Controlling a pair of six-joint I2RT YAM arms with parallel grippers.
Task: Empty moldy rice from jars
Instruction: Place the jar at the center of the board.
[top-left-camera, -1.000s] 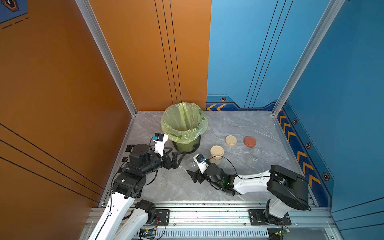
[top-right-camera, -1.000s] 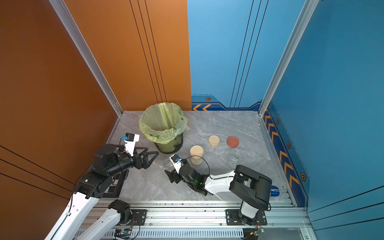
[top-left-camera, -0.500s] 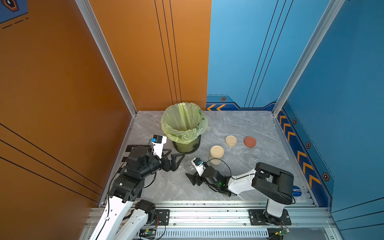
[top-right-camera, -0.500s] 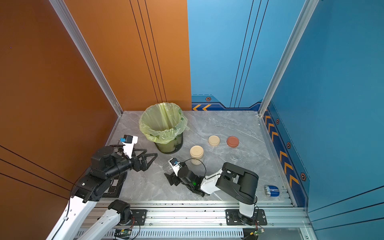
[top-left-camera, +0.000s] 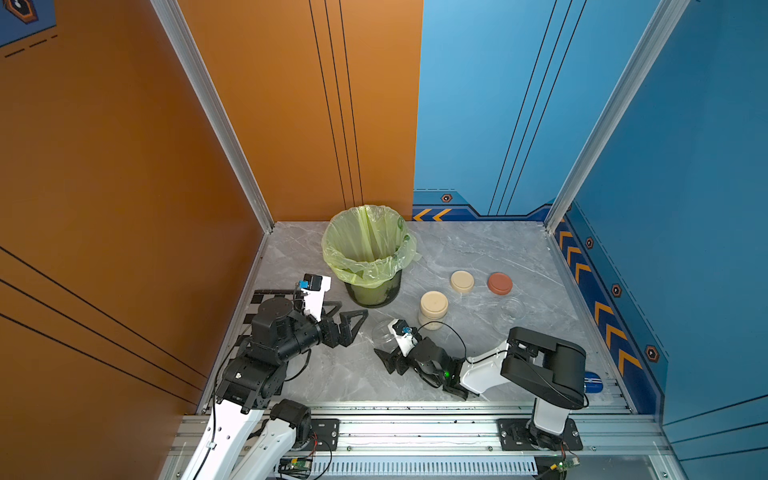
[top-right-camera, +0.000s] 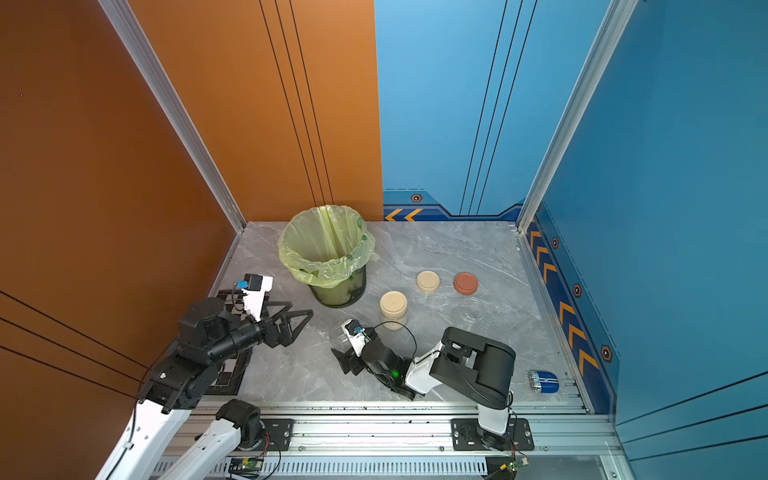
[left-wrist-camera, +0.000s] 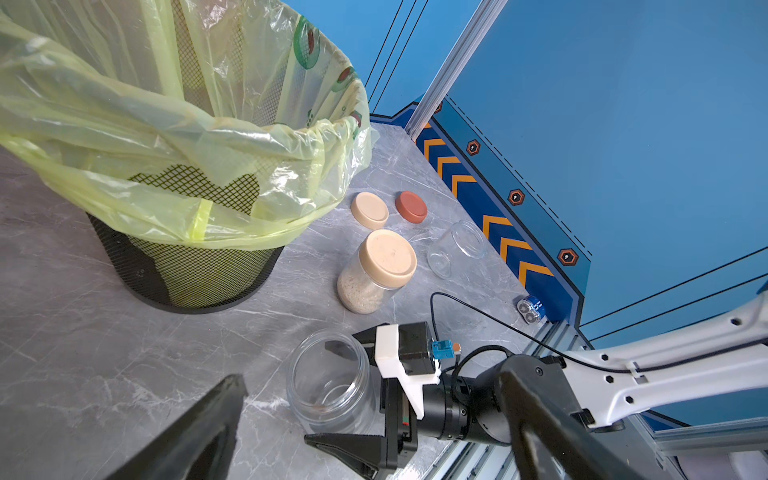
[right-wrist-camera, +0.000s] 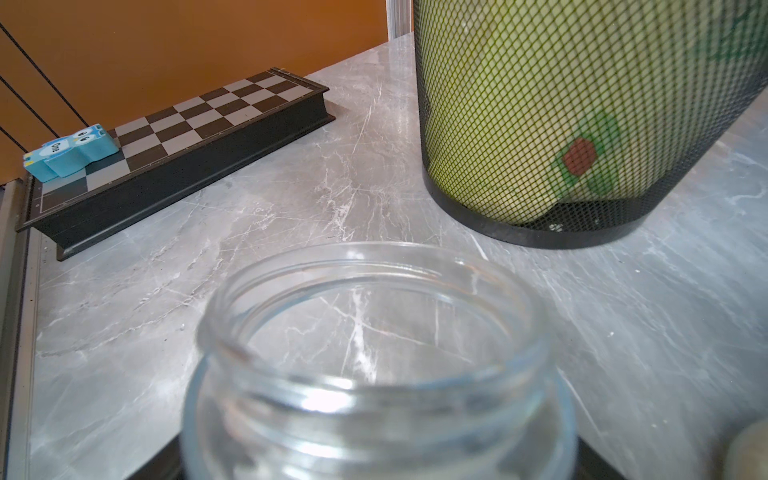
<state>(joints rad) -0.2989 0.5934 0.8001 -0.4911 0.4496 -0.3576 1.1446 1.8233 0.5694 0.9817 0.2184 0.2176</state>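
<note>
- The moldy rice (left-wrist-camera: 360, 293) lies in the lidded jar (top-left-camera: 433, 309), upright on the table (top-left-camera: 478, 249) near the bin (top-left-camera: 374, 293).
- Just beside it, toward the arms' bases, the empty jar (left-wrist-camera: 332, 382) stands upright, clasped between the partly closed jaws of the right gripper (left-wrist-camera: 324, 392).
- The lidded jar stands just beyond that gripper, so we judge the right arm nearer.
- The left gripper (top-left-camera: 354, 311) hangs wide open, empty.

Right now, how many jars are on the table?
3. A lidless jar stands between the right gripper fingers; a capped jar with rice stands beside the bin; a second lidless jar sits near the reddish lid. None looks hidden.
</note>
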